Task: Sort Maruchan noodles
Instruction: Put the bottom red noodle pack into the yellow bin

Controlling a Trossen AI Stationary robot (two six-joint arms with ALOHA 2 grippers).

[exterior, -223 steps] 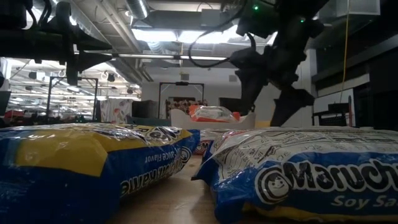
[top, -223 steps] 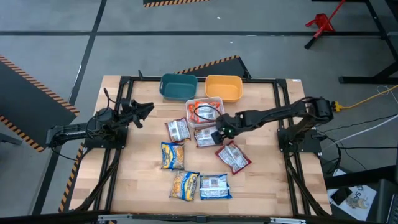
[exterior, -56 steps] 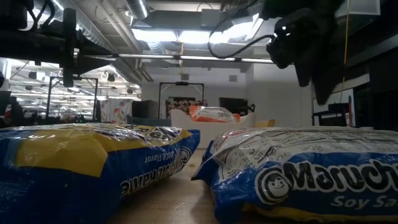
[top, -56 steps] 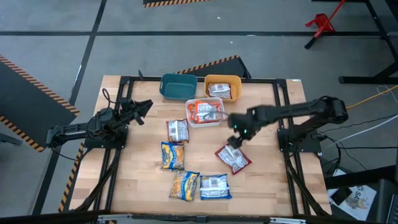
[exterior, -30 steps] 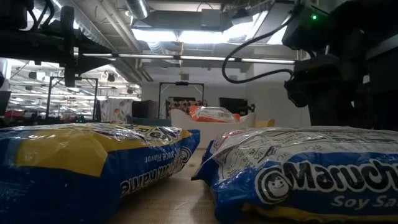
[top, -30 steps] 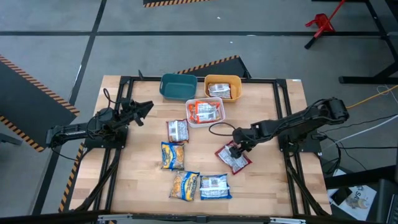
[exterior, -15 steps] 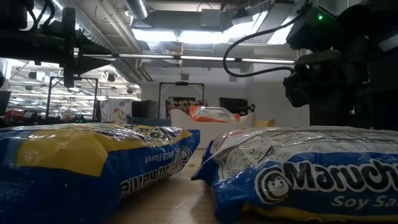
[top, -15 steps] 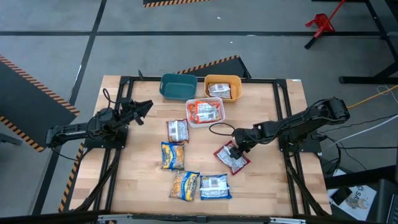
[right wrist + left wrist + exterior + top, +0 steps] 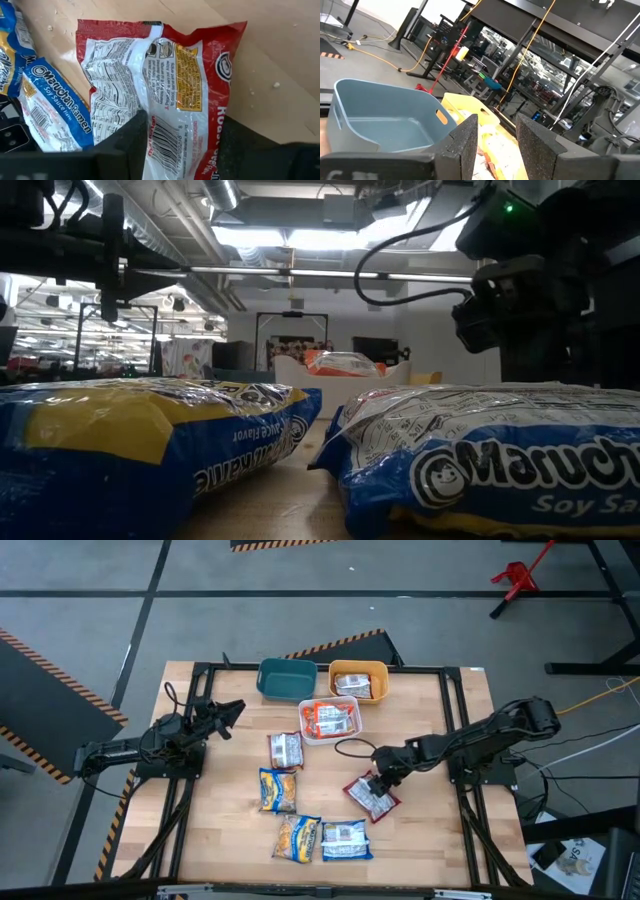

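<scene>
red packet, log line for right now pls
right tool | down on red packet, fingers open astride it | not lifted | left tool idle at table's left, open

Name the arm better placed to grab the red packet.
Right: the right gripper is over the red packet with its fingers astride it, while the left gripper waits beside the teal bin.

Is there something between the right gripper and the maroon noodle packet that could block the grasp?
Nothing visible does. The right gripper is directly over the maroon packet, its open fingers astride one end, with no other packet on top. The soy sauce packet lies beside it.
</scene>
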